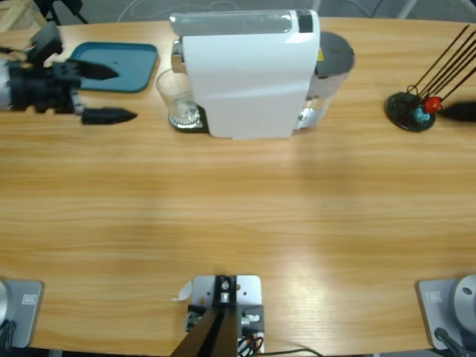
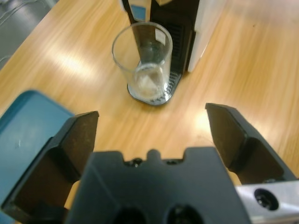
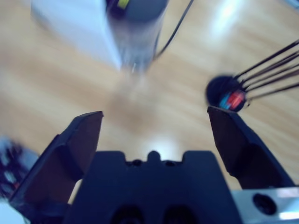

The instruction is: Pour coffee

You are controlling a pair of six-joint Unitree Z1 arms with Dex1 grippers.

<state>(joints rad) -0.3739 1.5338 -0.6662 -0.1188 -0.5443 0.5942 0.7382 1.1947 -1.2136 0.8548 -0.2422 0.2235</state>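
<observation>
Glass (image 1: 177, 100): clear, upright on coffee machine (image 1: 249, 74) drip tray, no coffee visible inside. Left gripper (image 1: 111, 94): jaws spread wide, empty, beside blue tray (image 1: 119, 67), near glass. Right gripper (image 3: 154, 126): jaws spread, empty, over table (image 1: 238, 208) near black cable base (image 3: 226, 95)

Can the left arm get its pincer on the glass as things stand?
Probably yes. The left pincer is open and faces the glass across bare table. The glass stands upright on the drip tray against the coffee machine, which only blocks the far side.
</observation>
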